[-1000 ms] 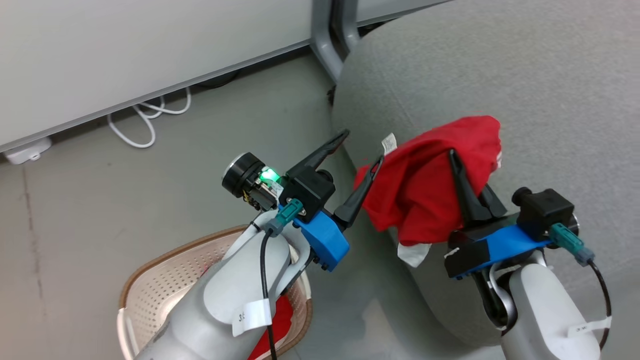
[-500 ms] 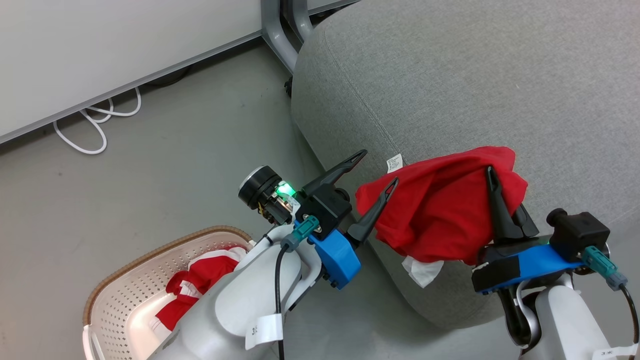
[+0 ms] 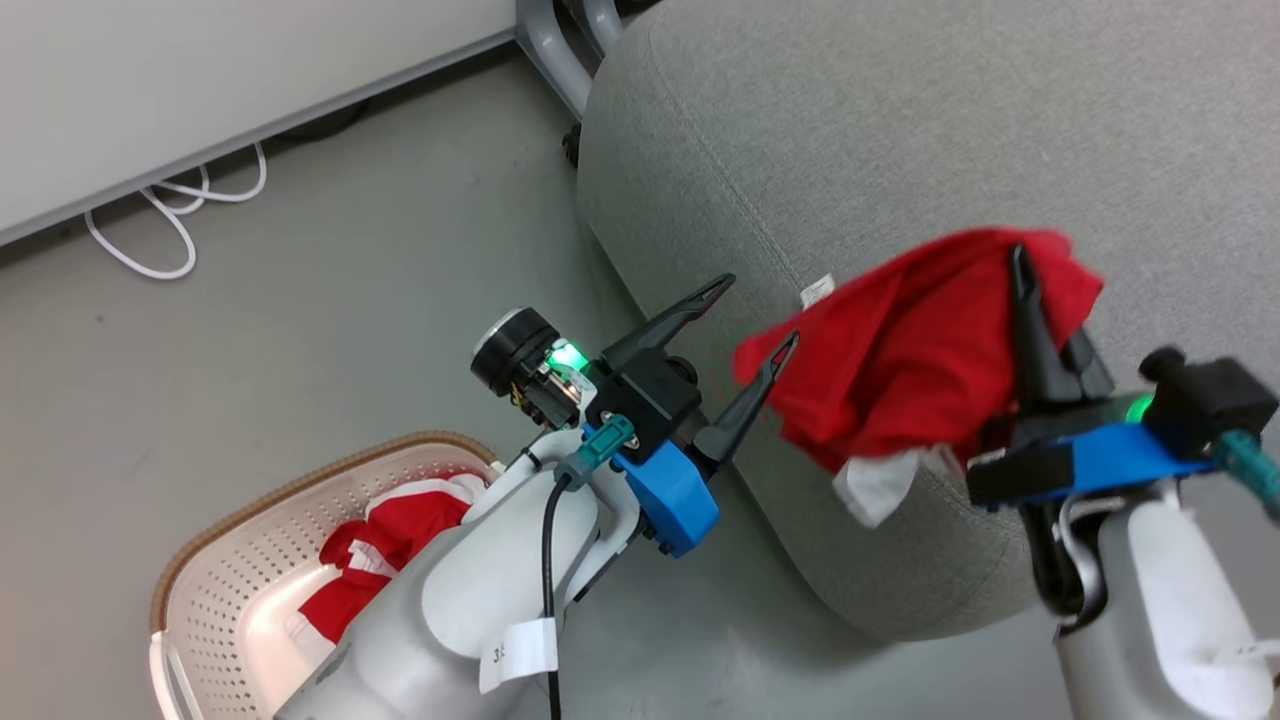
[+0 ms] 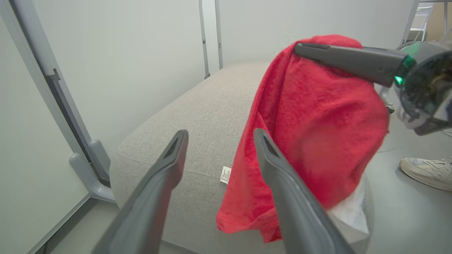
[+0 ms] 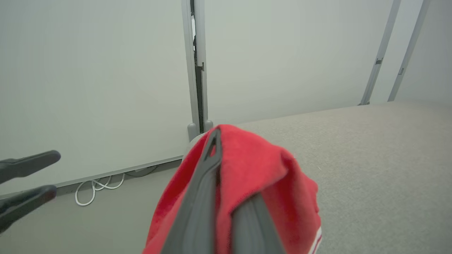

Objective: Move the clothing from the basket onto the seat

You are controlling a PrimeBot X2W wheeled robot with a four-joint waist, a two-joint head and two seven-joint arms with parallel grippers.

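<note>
My right gripper (image 3: 1035, 290) is shut on a bright red garment (image 3: 920, 350) and holds it above the near corner of the grey seat (image 3: 900, 130). A white band hangs from the garment's lower edge. In the right wrist view the red garment (image 5: 268, 176) drapes over my right gripper (image 5: 226, 169), hiding the tip of one finger. My left gripper (image 3: 760, 310) stands open and empty beside the hanging garment, just off the seat's edge. The left wrist view shows the same garment (image 4: 317, 123) right of my left gripper (image 4: 220, 133). The second red garment (image 3: 400, 530) lies in the basket (image 3: 250, 500), partly hidden by my left forearm.
The basket stands on the grey floor at the lower left. A white cable (image 3: 150, 230) loops along the base of the pale wall panel. A grey partition foot (image 3: 555, 50) stands by the seat's far corner. A person's shoe (image 4: 423, 171) rests on the floor.
The head camera has shifted, so the basket and its garment show more. My right gripper has carried the red garment up and farther over the seat. The left gripper stays open.
</note>
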